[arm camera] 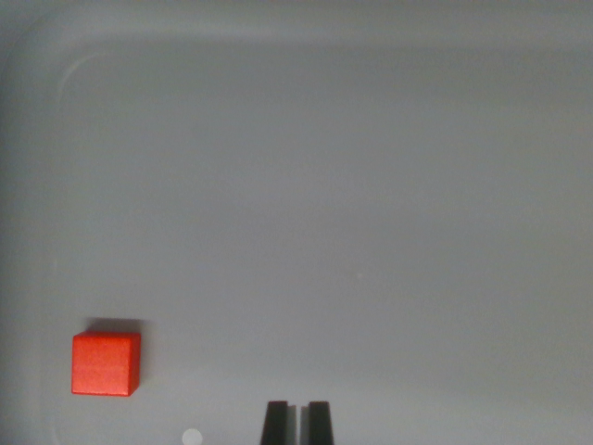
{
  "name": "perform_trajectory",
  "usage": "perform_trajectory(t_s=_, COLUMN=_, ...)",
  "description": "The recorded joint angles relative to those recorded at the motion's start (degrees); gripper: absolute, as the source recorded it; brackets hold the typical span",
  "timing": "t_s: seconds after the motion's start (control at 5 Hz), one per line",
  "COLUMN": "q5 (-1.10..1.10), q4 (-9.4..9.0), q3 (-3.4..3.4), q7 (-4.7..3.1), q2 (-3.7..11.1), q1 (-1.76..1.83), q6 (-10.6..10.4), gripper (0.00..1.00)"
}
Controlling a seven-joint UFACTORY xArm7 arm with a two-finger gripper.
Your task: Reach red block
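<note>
From the wrist view I have the red block point(107, 363) sitting low on the wrist view's left, at about eight o'clock from the centre of the frame and roughly ten o'clock from my fingers point(297, 422). It rests flat on the grey bench point(352, 213), square to the camera, with a thin shadow along its far edge. Nothing touches it and there is bare surface all round it.

The fingers show only as two dark tips at six o'clock, at the bottom edge. They stand very close together with just a slim gap between them, and they hold nothing. A small pale dot point(192, 437) lies on the bench just to their nine o'clock side; I cannot tell what it is.

I judge the block to be a small rigid cube, probably painted wood or plastic, light and not fragile. Its faces look matte, so I would not expect much slip, though so light a piece may skate across the smooth bench if one finger nudges it first. The best hold is across two opposite flat side faces, centred, pads parallel to them, not on the corners. The narrow gap looks too tight for it, so I would spread the fingers before coming down.
</note>
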Motion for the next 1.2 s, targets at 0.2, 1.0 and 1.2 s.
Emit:
perform_trajectory(t_s=0.2, q5=0.00, q4=0.00, q3=0.00, q7=0.00, q2=0.00, q1=0.00, q6=0.0, gripper=0.00)
perform_trajectory(t_s=1.0, q5=-0.22, q4=-2.99, q3=0.77, q7=0.43, q2=0.99, q1=0.97, q6=-4.0, gripper=0.00)
perform_trajectory(t_s=1.2, q5=-0.34, q4=-4.59, q3=1.18, q7=0.66, q2=1.51, q1=1.49, q6=-6.2, gripper=0.00)
